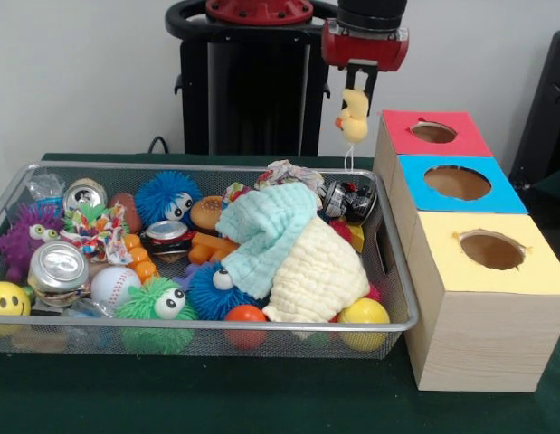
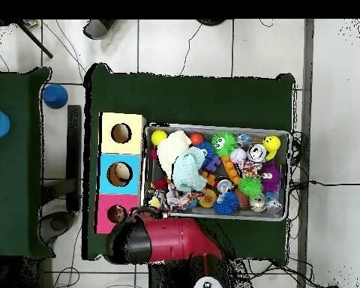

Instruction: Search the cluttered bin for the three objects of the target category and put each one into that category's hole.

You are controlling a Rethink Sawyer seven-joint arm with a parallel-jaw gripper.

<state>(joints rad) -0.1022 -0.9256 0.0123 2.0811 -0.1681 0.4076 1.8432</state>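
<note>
I have the gripper (image 1: 356, 90) raised above the far right corner of the wire bin (image 1: 393, 271), its fingers pinching a small yellow duck (image 1: 354, 116) that hangs clear of everything, just left of the red box.

Beside the bin on the green worktop (image 1: 261, 398) stand three wooden boxes in a row — red-topped (image 1: 460, 136), blue-topped (image 1: 506, 194) and yellow-topped (image 1: 542, 262) — each with one round hole. I cannot tell what is inside them.

The bin is crowded. I count two cloths, a mint one (image 1: 261, 221) lying over a cream one (image 1: 311, 271); five fuzzy balls — two blue (image 1: 166, 194), two green (image 1: 157, 303), one purple (image 1: 22, 240); at least three crushed cans (image 1: 58, 268); one baseball (image 1: 114, 285); one smiley ball (image 1: 8, 300); one toy burger (image 1: 207, 214); one plain yellow ball (image 1: 364, 314); and one orange ball (image 1: 245, 315).
</note>
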